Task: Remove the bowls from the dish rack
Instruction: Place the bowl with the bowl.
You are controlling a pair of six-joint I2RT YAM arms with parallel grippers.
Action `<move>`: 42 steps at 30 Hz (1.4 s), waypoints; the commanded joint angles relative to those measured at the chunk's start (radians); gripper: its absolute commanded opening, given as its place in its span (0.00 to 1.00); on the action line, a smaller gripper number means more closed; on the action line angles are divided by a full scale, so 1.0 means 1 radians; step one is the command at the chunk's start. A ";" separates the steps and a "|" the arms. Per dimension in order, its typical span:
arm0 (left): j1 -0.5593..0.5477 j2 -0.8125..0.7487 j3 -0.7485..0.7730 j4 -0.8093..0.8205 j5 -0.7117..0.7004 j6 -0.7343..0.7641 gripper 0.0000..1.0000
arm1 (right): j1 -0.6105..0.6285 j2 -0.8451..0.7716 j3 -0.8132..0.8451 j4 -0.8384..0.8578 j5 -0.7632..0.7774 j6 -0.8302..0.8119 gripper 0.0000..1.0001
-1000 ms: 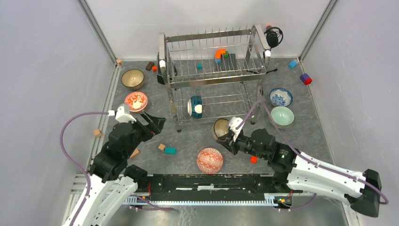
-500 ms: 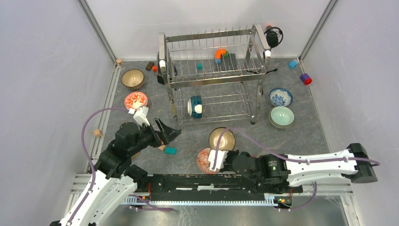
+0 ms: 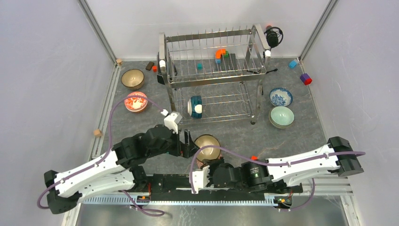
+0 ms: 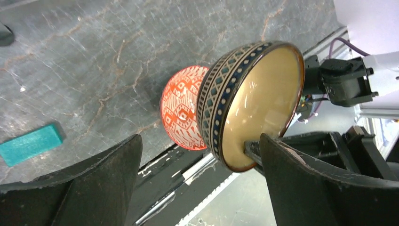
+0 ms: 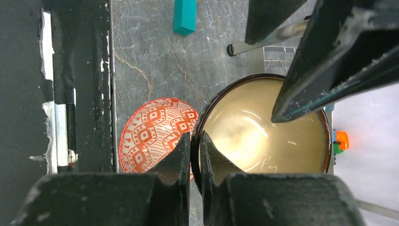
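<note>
The dish rack (image 3: 211, 56) stands at the back, with a blue-and-white bowl (image 3: 195, 106) on edge in its lower tier. My right gripper (image 5: 195, 155) (image 3: 208, 161) is shut on the dark rim of a cream bowl (image 5: 263, 127) (image 3: 207, 145) (image 4: 254, 103), holding it tilted above a red-and-white bowl (image 5: 155, 132) (image 4: 181, 113) near the front edge. My left gripper (image 4: 202, 188) (image 3: 189, 145) is open, its fingers just left of the held bowl, the right one close to the rim. On the table sit brown-gold (image 3: 132, 78), red-and-white (image 3: 136, 101), blue-and-white (image 3: 281, 97) and pale green (image 3: 282, 116) bowls.
Small blocks lie about: teal (image 4: 30, 143) (image 5: 184, 16), orange (image 3: 254, 157), purple (image 3: 306, 79), blue (image 3: 292, 63), wooden (image 3: 97, 133). More blocks sit on the rack's upper tier. A black object (image 3: 273, 35) is at the rack's back right. The black base rail (image 3: 211, 181) runs along the near edge.
My right arm carried the cream bowl from beside the rack down and left to the near edge. My left arm swung right, and its open fingers are now just left of the bowl.
</note>
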 commanded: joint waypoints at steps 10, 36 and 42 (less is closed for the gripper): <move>-0.069 0.120 0.158 -0.146 -0.212 0.101 0.89 | 0.019 0.004 0.090 0.022 -0.012 -0.055 0.00; -0.148 0.248 0.143 -0.134 -0.249 0.075 0.19 | 0.037 0.051 0.085 0.056 0.015 -0.024 0.00; -0.149 0.246 0.137 -0.131 -0.251 0.076 0.02 | 0.037 0.045 0.084 0.069 0.020 0.003 0.00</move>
